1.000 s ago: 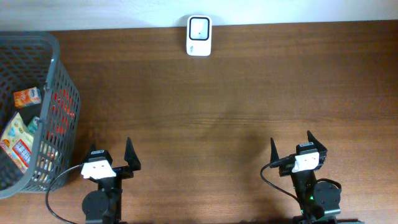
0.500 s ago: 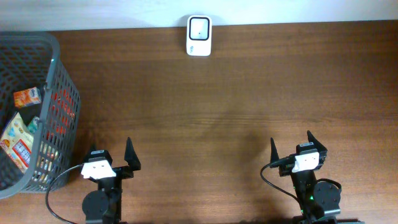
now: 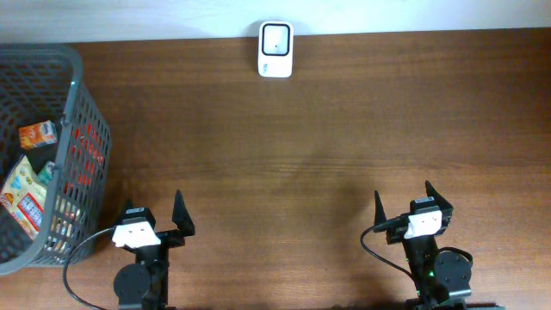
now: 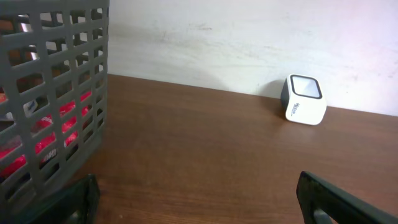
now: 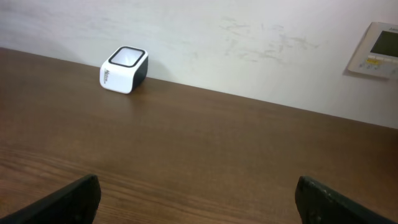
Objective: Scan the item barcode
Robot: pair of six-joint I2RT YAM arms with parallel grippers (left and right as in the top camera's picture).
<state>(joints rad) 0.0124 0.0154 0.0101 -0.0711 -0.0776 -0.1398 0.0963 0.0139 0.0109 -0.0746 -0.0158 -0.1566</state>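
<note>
Overhead: left fingers (image 3: 180, 215) and right fingers (image 3: 377, 213) stand spread and empty at the near edge of the desk (image 3: 301, 146); snack packets (image 3: 26, 194) lie in the mesh basket (image 3: 93, 146), far left. Left wrist: the basket is close by, so this arm should likely grip a packet's edge. Right wrist: present its code to the window of the barcode scanner (image 5: 124, 70).

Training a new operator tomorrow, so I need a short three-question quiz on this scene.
1. True or false: the scanner stands at the table's far edge, by the wall.
2. Where are the packaged items? A) in the grey basket B) beside the scanner C) mid-table
3. Fill in: the left gripper and right gripper both have their fingers ____.
Key: 1 true; 2 A; 3 open.
</note>
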